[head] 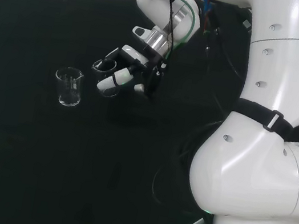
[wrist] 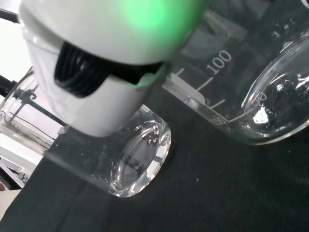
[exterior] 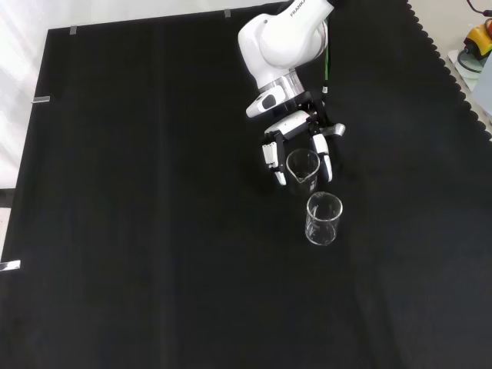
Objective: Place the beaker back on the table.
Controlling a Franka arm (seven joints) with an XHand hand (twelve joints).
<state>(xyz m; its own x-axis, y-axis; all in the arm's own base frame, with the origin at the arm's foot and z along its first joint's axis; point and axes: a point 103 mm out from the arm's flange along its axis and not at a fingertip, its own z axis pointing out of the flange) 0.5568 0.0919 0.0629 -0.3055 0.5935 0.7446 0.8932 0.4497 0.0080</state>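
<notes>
Two clear glass beakers are on the black cloth. In the front view the hand (exterior: 296, 127) reaches down from the top, its fingers (exterior: 270, 156) curled on either side of the upper beaker (exterior: 302, 170). That beaker is upright, but I cannot tell whether its base touches the cloth. In the head view its rim (head: 102, 66) shows dark between the fingers of the hand (head: 126, 72). The second beaker (exterior: 323, 219) (head: 69, 87) stands free just beyond the fingertips. In the wrist view a beaker with scale marks (wrist: 231, 87) and another beaker (wrist: 137, 162) lie close behind a blurred finger (wrist: 96, 67).
The arm's white links (head: 272, 139) rise at the right of the head view, with cables (head: 209, 35) near the wrist. The cloth's scalloped edge (exterior: 453, 73) runs down the right side of the front view. Open black cloth (exterior: 154, 231) stretches to the left of both beakers.
</notes>
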